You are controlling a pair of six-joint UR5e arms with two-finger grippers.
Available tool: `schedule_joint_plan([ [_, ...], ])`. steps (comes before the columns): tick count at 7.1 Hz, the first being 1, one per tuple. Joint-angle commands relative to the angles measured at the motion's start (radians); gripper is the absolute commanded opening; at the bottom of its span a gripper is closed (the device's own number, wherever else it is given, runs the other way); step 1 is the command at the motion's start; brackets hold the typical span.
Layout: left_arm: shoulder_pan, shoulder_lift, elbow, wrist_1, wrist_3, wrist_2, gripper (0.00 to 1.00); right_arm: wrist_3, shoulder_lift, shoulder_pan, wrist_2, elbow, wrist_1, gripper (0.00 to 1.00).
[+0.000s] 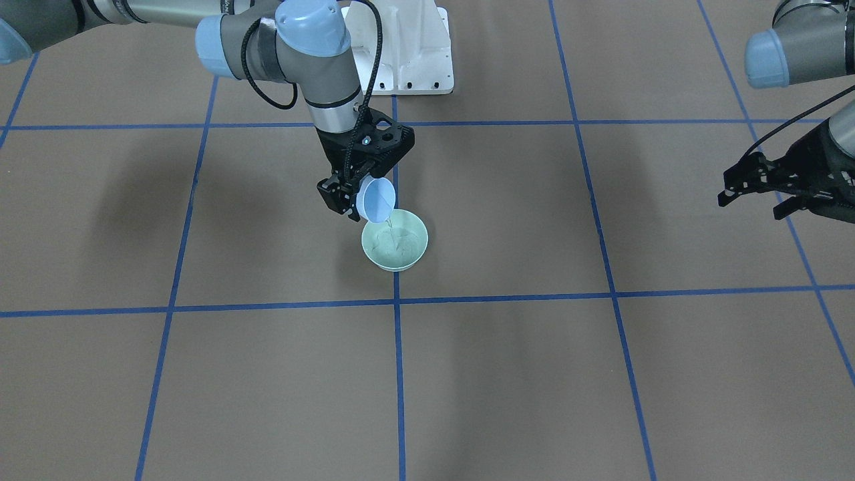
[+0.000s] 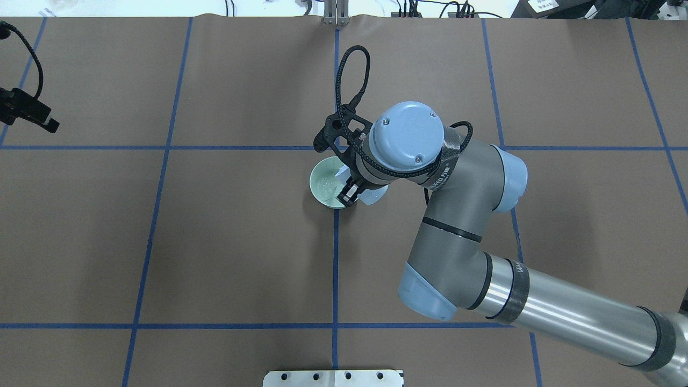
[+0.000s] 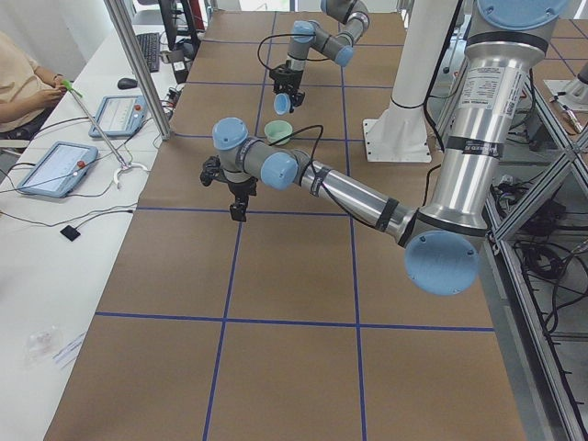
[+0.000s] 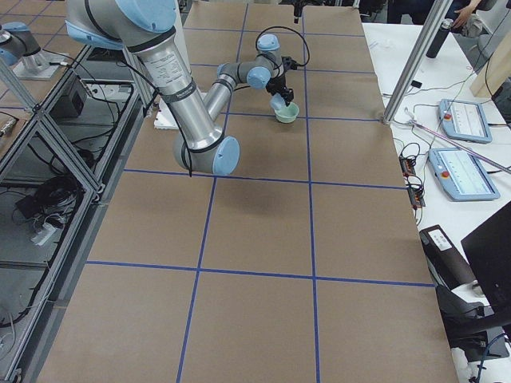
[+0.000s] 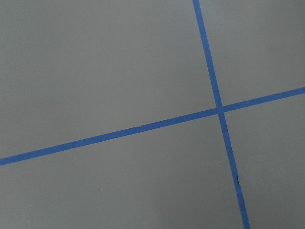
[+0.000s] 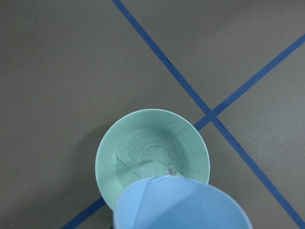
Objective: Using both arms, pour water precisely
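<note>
Pouring step, underway. Right gripper (image 1: 357,197): clamped on a pale blue cup (image 1: 378,200), which is tipped steeply over a green bowl (image 1: 401,266). Bowl stands on the brown surface (image 1: 534,374) at a crossing of blue tape lines (image 1: 397,347). Water (image 6: 150,155): faint trickle at the cup lip, rippled pool in the bowl. Left gripper (image 1: 749,200): fingers apart, empty, well apart from the bowl. Advice: keep the lip above the bowl's middle, add tilt slowly, and level off gently to avoid drips.
</note>
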Motion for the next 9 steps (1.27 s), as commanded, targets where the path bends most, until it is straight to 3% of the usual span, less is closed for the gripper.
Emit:
schedule_joint_plan([
  [1, 0.0, 0.0, -0.002, 0.0, -0.001, -0.017, 1.0, 0.001, 0.001, 0.0, -0.001, 0.033, -0.003, 0.0],
  [4, 0.0, 0.0, -0.008, 0.0, -0.006, -0.034, 1.0, 0.143, -0.005, -0.002, -0.018, 0.064, 0.026, 0.0],
  [6, 0.0, 0.0, -0.01, 0.0, -0.006, -0.034, 1.0, 0.265, -0.045, -0.002, -0.024, 0.064, 0.195, 0.0],
  [9, 0.0, 0.0, -0.011, 0.0, -0.007, -0.035, 1.0, 0.55, -0.053, -0.005, -0.183, 0.064, 0.217, 0.0],
])
